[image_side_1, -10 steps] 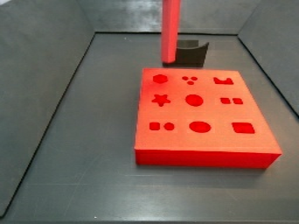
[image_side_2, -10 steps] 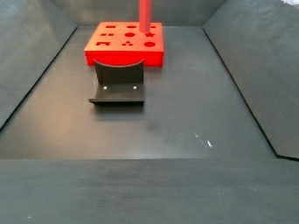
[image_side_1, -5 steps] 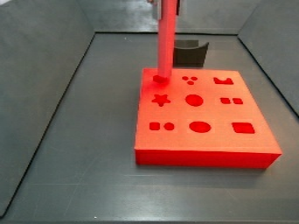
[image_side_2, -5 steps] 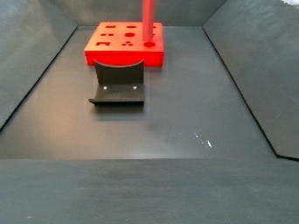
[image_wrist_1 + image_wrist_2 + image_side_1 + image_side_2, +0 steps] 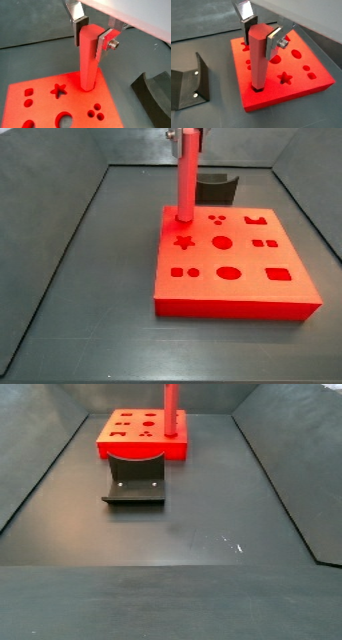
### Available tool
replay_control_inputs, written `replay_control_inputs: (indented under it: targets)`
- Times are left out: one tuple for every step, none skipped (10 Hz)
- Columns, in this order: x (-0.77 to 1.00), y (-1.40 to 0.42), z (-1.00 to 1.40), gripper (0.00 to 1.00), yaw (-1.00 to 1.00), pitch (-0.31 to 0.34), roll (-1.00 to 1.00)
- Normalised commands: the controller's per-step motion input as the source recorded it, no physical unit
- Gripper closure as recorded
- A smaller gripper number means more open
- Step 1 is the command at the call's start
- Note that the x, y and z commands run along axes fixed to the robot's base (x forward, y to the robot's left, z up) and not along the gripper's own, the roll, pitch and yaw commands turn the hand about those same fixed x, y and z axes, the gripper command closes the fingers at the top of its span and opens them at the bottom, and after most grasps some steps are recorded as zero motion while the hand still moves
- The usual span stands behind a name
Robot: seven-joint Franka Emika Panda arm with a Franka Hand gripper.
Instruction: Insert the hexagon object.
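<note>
The hexagon object [image 5: 88,60] is held upright, its top clamped between the two silver fingers [image 5: 79,22] of the gripper [image 5: 261,30], and its lower end is seen resting at, or just entered into, a hole near one corner of the red block [image 5: 301,75]. In a side view the bar [image 5: 186,178] stands over the hole at the block's far left corner, and its foot appears to meet the block's top face there; how deep it has gone cannot be told, but most of its length is above the surface. The gripper is closed on the bar's top end in both wrist views, the dark pads pressed against two opposite faces. The step in hand is judged to be the insertion itself: the carrying looks done and the bar is lined up over its hole. A straight downward push is called for next, with the bar kept vertical and its flats matched to the hole's sides, since a small twist or lean could jam it at the rim. The grip should be released only once the bar is seated. The other shaped holes [image 5: 223,243] in the block are empty, and the fixture [image 5: 187,87] stands on the floor [image 5: 187,554] just beside the block, clear of the bar.
</note>
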Motion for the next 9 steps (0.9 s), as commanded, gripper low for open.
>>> replay_control_inputs:
  targets:
    - [-0.12, 0.00, -0.20, 1.00, 0.00, -0.003, 0.08]
    - [-0.11, 0.00, -0.16, 1.00, 0.00, -0.010, 0.04]
    - [0.00, 0.00, -0.19, 1.00, 0.00, -0.029, 0.04]
    - [0.17, 0.00, -0.24, 1.00, 0.00, -0.013, 0.06]
    - [0.36, 0.00, -0.35, 1.00, 0.00, 0.000, 0.09]
    - [0.25, 0.00, -0.37, 1.00, 0.00, 0.020, 0.10]
    - [0.26, 0.00, -0.48, 1.00, 0.00, 0.060, 0.14]
    - [0.07, 0.00, -0.64, 1.00, -0.05, 0.087, 0.16]
    - [0.00, 0.00, -0.65, 1.00, -0.08, 0.064, 0.16]
